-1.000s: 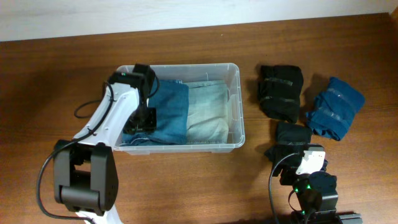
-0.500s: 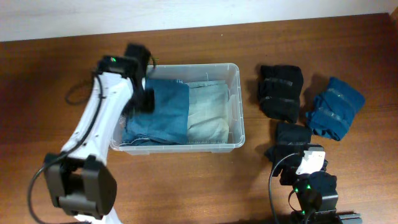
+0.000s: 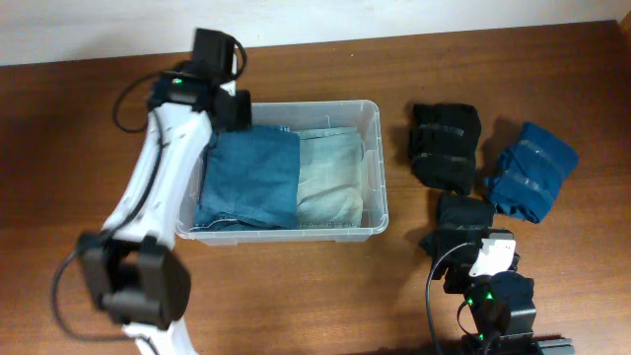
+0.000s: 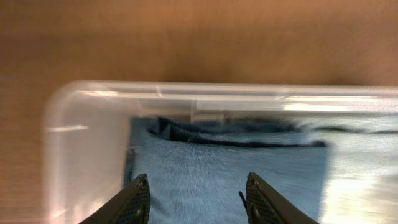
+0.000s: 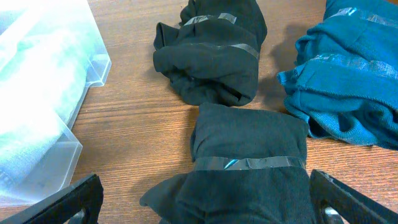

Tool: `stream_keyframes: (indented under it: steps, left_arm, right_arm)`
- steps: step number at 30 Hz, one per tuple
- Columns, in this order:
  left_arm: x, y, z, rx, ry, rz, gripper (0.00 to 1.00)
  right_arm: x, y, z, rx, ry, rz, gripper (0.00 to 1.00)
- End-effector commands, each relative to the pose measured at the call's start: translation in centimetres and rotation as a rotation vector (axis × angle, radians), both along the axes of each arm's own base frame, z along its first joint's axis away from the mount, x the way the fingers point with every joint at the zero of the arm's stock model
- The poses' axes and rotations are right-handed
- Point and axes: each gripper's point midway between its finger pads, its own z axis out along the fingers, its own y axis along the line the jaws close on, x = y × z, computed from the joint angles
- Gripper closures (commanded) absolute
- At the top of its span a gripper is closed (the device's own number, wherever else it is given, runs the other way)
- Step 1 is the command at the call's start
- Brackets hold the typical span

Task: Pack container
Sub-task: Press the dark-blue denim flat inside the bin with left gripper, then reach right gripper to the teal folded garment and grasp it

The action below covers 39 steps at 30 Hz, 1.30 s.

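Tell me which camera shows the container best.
Overhead: nearly the whole container shows, with blue cloth and pale cloth inside. Left wrist catches only one blurred end; right wrist only a corner at its left edge.

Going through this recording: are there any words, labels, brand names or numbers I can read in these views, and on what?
No text can be read in any view.
The clear plastic rectangular container has a small pale tab on its wall in the left wrist view: too blurred to tell if it carries print.
The shiny tape bands on the black rolled cloth bundles: blank.
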Motion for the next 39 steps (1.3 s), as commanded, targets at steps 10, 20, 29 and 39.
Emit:
stream_keyframes:
  steps: [10, 20, 29, 39]
  left_arm:
    - [-1.7, 0.5, -9.0, 0.06, 0.258, -0.014, 0.58]
    - [-3.8, 3.8, 13.6, -0.038, -0.074, 0.09, 0.39]
    - [-11.5, 8.3, 22.9, -0.041, -0.231, 0.175, 0.0]
    - [-16.5, 10.0, 25.5, -0.014, -0.279, 0.209, 0.0]
  right_arm:
    - [0.0, -0.1, -0.2, 0.005, 0.0, -0.008, 0.02]
    - [0.0, -0.1, -0.2, 0.005, 0.0, -0.008, 0.02]
    - [0.3, -0.1, 0.5, 0.006, -0.03, -0.008, 0.02]
    - [-0.7, 10.1, 6.9, 0.487, -0.175, 0.485, 0.02]
